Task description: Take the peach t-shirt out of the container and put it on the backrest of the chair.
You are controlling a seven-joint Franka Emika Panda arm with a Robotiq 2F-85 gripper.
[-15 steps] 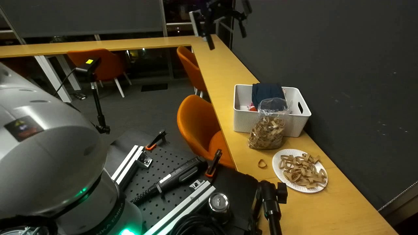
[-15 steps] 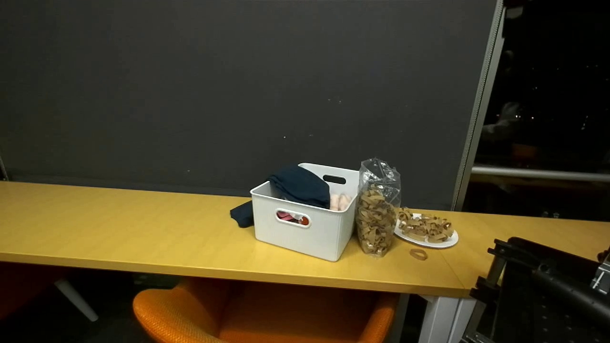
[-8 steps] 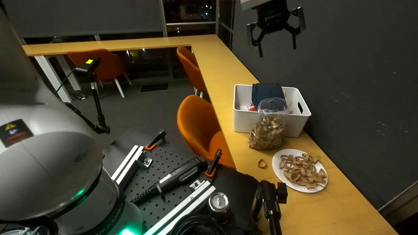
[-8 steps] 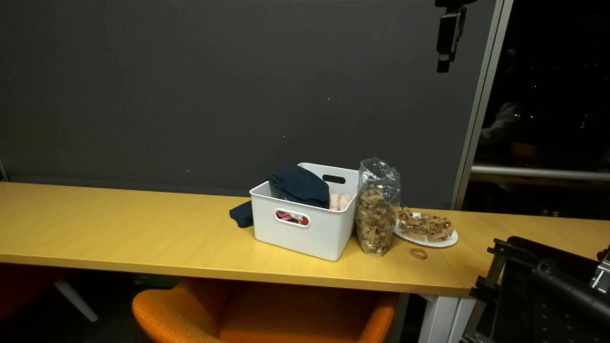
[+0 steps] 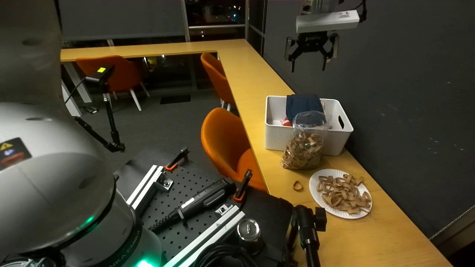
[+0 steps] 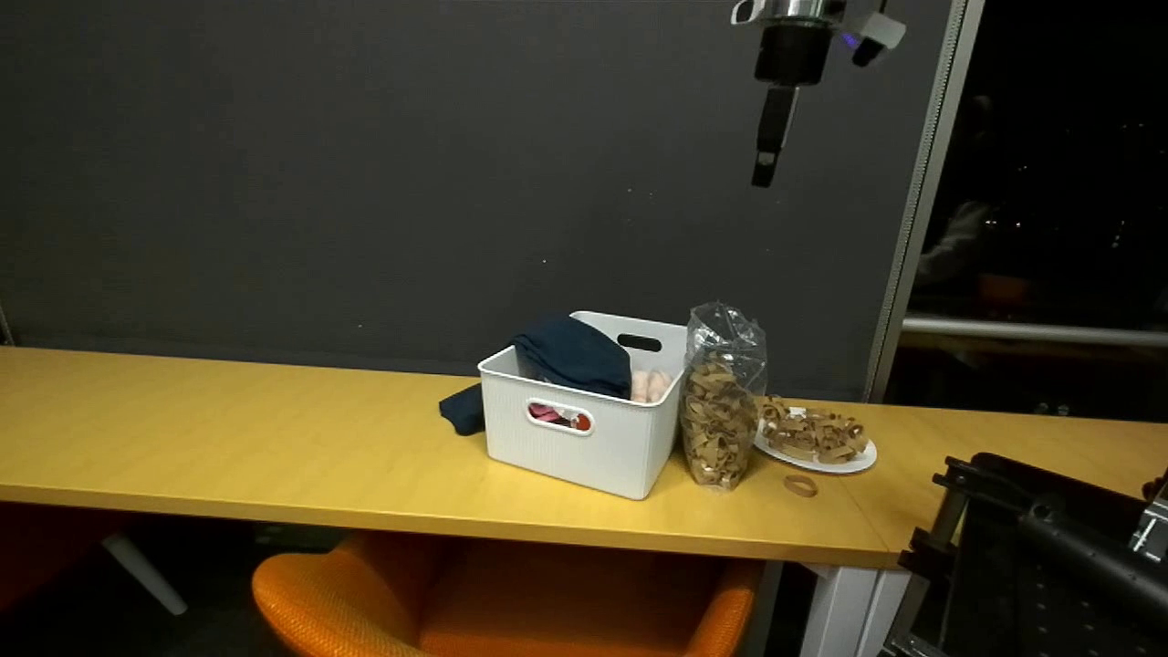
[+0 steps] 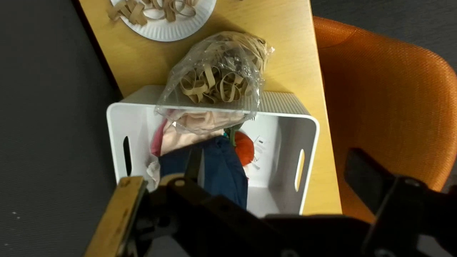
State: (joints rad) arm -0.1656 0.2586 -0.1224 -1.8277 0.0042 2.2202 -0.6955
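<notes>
Peach and bunched, the t-shirt (image 7: 180, 138) lies inside the white container (image 6: 566, 456), toward eleven o'clock in the wrist view, its edge overlapped by a dark blue cloth (image 7: 228, 175) at its five o'clock. A red-orange object (image 7: 244, 149) sits at the t-shirt's four o'clock. At the container's twelve o'clock wall stands a clear plastic bag (image 6: 725, 401) of tan bands (image 5: 302, 154), its mouth overlapping the rim and part of the t-shirt as seen from above. Between ten and eleven o'clock from the bag, a paper plate (image 7: 171, 35) bears more bands. At twelve o'clock above the container in an exterior view, the gripper (image 5: 308, 69) hangs, its jaws spread well apart. An orange chair (image 7: 385, 89) stands at two o'clock from the container in the wrist view, beside the wooden table (image 6: 228, 438).
</notes>
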